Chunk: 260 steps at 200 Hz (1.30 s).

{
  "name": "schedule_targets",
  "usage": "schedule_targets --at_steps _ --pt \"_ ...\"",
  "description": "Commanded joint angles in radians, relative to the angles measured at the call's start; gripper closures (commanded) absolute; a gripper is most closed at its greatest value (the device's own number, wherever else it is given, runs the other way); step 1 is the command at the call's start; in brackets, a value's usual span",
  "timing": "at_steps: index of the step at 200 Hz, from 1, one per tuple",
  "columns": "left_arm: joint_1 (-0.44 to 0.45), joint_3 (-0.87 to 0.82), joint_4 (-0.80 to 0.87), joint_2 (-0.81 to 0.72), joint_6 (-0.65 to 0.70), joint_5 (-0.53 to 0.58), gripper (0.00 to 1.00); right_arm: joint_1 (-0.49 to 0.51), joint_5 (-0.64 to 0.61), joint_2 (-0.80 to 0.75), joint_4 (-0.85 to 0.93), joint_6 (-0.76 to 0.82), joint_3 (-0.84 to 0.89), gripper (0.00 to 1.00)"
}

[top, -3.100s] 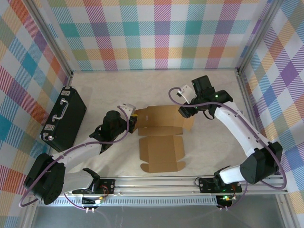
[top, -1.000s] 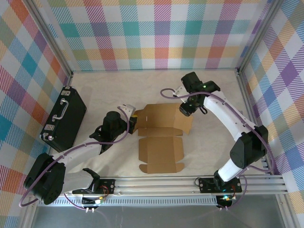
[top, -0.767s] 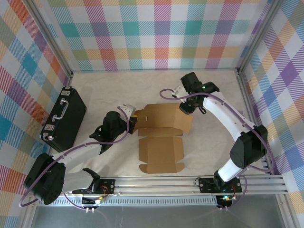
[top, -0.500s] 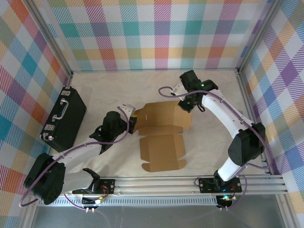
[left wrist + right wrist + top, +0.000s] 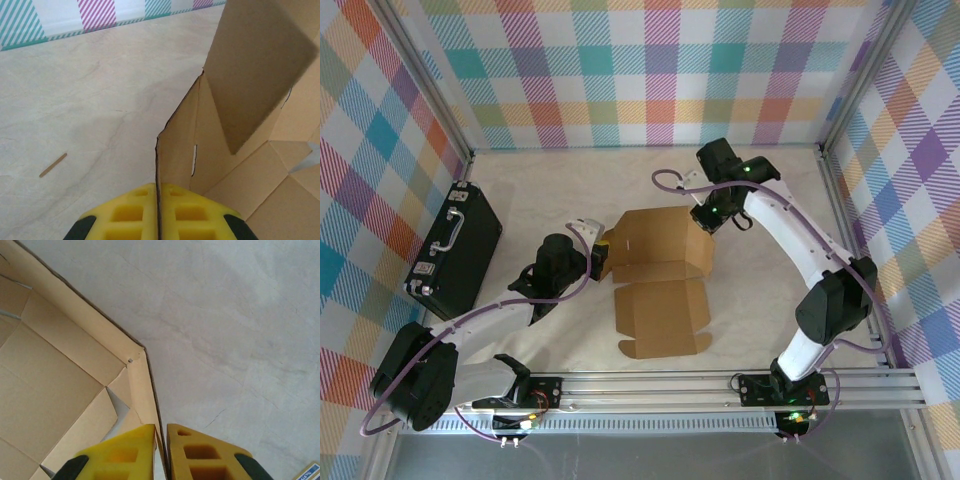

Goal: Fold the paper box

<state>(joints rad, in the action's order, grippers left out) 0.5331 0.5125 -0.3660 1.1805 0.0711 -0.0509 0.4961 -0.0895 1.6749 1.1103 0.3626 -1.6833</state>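
While the brown paper box (image 5: 658,300) lies partly folded at the middle of the pale tabletop (image 5: 540,195), two robot arms hold it from either side. The left hand (image 5: 158,200) is closed tight, its yellow fingers pinching the edge of the upright left wall. The right hand (image 5: 161,440) is almost closed, clamping the thin rim of the raised right wall near a corner. A black case (image 5: 455,245) lies well apart at the left.
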Motion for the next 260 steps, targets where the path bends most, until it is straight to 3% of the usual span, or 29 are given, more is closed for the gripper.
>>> schedule_targets --at_steps 1,119,158,190,207,260 --pt "-0.004 -0.012 -0.009 -0.019 0.002 -0.015 1.0 0.011 -0.007 0.015 0.019 -0.02 -0.004 0.85" --pt "-0.004 -0.009 -0.013 -0.008 -0.008 -0.025 1.0 0.016 0.286 -0.024 0.022 -0.118 -0.017 0.86" --pt "-0.004 -0.014 -0.01 -0.02 -0.007 -0.01 1.0 0.016 0.105 -0.069 -0.013 -0.106 0.07 0.56" --pt "-0.005 -0.015 -0.011 -0.022 -0.007 -0.002 1.0 0.015 -0.03 -0.094 -0.001 -0.109 0.133 0.53" --pt "-0.004 -0.015 -0.011 -0.022 -0.008 -0.004 1.0 0.015 -0.044 -0.111 -0.007 -0.109 0.153 0.55" --pt "-0.004 -0.017 -0.005 -0.031 -0.008 -0.003 1.0 0.015 -0.015 -0.088 0.038 -0.119 0.084 0.81"
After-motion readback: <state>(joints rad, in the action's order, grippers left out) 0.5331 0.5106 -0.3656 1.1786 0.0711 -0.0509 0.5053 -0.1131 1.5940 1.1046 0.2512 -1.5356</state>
